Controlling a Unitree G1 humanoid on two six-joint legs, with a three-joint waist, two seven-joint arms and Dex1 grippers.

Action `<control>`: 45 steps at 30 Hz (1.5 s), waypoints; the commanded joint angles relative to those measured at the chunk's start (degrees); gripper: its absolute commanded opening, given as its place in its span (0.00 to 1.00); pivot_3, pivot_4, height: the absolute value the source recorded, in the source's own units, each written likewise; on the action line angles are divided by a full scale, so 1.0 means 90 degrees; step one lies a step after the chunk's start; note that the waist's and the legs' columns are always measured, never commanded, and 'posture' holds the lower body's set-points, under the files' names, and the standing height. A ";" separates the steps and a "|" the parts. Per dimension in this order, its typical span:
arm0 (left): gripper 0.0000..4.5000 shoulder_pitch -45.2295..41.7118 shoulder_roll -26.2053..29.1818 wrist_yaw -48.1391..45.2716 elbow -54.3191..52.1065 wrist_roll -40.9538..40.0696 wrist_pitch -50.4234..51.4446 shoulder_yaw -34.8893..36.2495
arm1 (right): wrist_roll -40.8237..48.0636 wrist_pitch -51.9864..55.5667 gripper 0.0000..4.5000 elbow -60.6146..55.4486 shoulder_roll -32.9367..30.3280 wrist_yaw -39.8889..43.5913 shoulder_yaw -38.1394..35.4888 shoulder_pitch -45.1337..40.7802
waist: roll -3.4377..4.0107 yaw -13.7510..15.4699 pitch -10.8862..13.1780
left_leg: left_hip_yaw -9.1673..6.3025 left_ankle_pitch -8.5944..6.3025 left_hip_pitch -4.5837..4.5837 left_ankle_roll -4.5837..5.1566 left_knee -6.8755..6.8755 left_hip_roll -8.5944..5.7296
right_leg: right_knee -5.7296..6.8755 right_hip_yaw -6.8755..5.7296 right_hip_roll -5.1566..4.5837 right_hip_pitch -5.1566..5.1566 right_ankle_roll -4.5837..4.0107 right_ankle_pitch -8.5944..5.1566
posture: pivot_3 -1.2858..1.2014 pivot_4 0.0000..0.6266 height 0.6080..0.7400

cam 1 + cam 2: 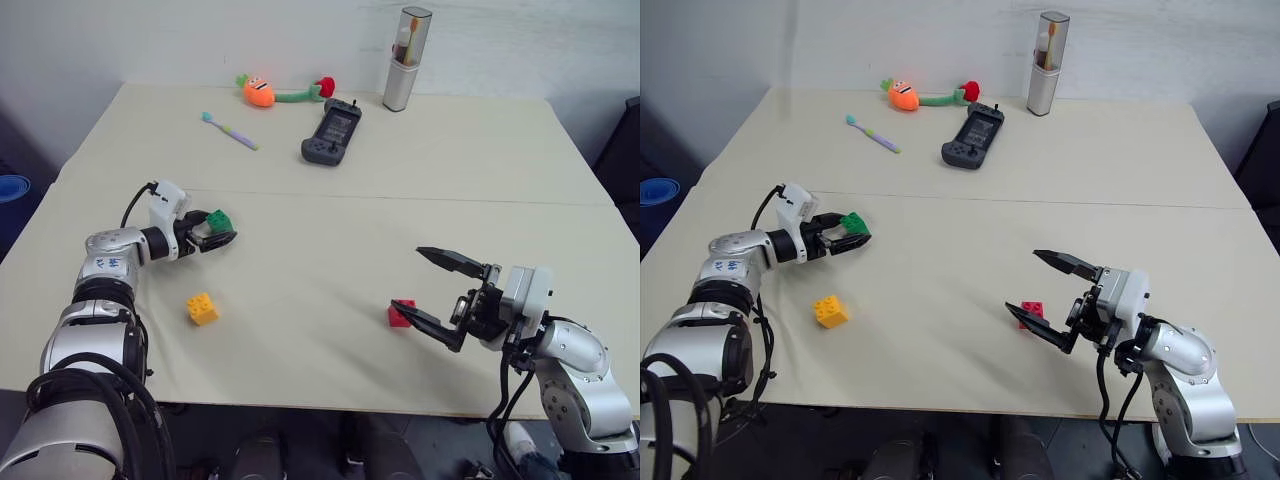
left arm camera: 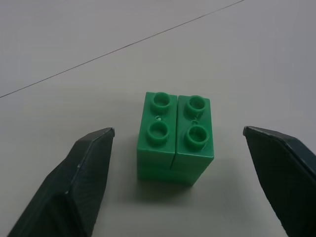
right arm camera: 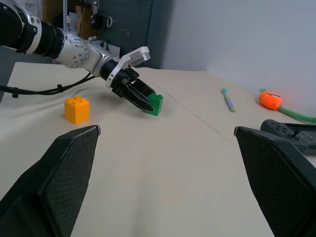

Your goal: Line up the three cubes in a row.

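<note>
The left gripper (image 1: 222, 232) is straddling the green cube (image 2: 175, 139) on the desk (image 1: 330, 200), jaws apart and not touching it. The right gripper (image 1: 432, 290) is hovering wide open beside the red cube (image 1: 400, 314). The yellow cube (image 1: 202, 309) is sitting near the left arm.

Three toy bricks are sitting on the table (image 1: 330, 230): one green brick (image 1: 218, 220), one yellow-orange brick (image 1: 202, 308) and one red brick (image 1: 401, 313). One orange plush carrot (image 1: 260, 92) is lying near the far edge, trailing a green stem to one red end. One toothbrush (image 1: 229, 130) is lying beside it. One dark handheld controller (image 1: 332, 132) is resting near the middle of the far side. One tall silver case (image 1: 405, 59) is standing upright at the back. Two grippers are showing, one left gripper (image 1: 217, 234) and one right gripper (image 1: 432, 290).
</note>
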 commanded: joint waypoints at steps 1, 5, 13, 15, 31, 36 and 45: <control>0.69 -0.0161 0.0092 -0.0157 0.0029 0.0119 -0.0205 -0.0004 | 0.0008 -0.0121 1.00 -0.0338 -0.0086 -0.0090 -0.0219 0.0092 | 0.0000 0.0001 0.0000 | 0.0000 0.0000 0.0000 0.0001 0.0000 -0.0001 | 0.0000 0.0000 -0.0001 0.0001 0.0000 0.0000 | 0.52 0.24 1.00; 0.43 -0.0200 0.0106 -0.0409 -0.0020 0.0122 -0.0348 0.0058 | -0.0003 -0.0163 1.00 -0.0299 -0.0115 -0.0077 -0.0249 0.0128 | 0.0000 -0.0015 0.0000 | 0.0002 0.0001 0.0001 0.0002 0.0002 0.0000 | 0.0002 0.0002 0.0000 0.0000 0.0002 0.0001 | 0.52 0.24 1.00; 0.32 -0.0504 -0.0011 -0.1993 -0.0985 -0.0111 -0.0109 -0.0135 | 0.0224 -0.0098 1.00 -0.0223 -0.0411 0.0188 -0.0623 0.0229 | -0.0002 -0.0001 0.0001 | 0.0001 0.0002 -0.0004 0.0002 0.0005 -0.0002 | 0.0003 -0.0005 0.0002 -0.0001 0.0002 0.0001 | 0.52 0.24 1.00; 0.32 -0.0486 -0.0131 -0.2491 -0.1756 -0.0300 0.0307 -0.0248 | 0.0314 -0.0083 1.00 -0.0222 -0.0590 0.0341 -0.0793 0.0344 | -0.0006 0.0032 0.0004 | 0.0001 0.0003 -0.0011 0.0003 0.0009 -0.0005 | 0.0002 -0.0013 0.0001 0.0002 0.0002 0.0001 | 0.52 0.24 1.00; 0.32 0.2377 -0.0659 -0.1596 -0.7976 -0.0202 0.2542 -0.2224 | 0.0302 -0.0367 1.00 0.0016 -0.1304 0.1738 -0.1273 0.1336 | 0.0009 -0.0021 -0.0001 | 0.0001 0.0015 0.0024 -0.0002 0.0006 -0.0003 | 0.0010 0.0099 0.0011 0.0024 0.0014 0.0006 | 0.52 0.24 1.00; 0.32 0.2559 -0.0962 -0.1024 -0.7677 0.0043 0.2240 -0.2428 | 0.0313 -0.0281 1.00 -0.0119 -0.1236 0.1565 -0.1261 0.1359 | 0.0009 -0.0002 0.0000 | -0.0006 0.0016 0.0018 -0.0001 0.0009 -0.0003 | 0.0010 0.0095 0.0011 0.0020 0.0014 0.0006 | 0.52 0.24 1.00; 0.32 0.2672 -0.1116 -0.1022 -0.7388 0.0053 0.2053 -0.2640 | 0.0288 -0.0274 1.00 -0.0262 -0.1146 0.1313 -0.1257 0.1495 | 0.0010 0.0007 -0.0001 | -0.0007 0.0015 0.0019 0.0001 0.0008 -0.0004 | 0.0007 0.0090 0.0006 0.0022 0.0014 0.0006 | 0.52 0.24 1.00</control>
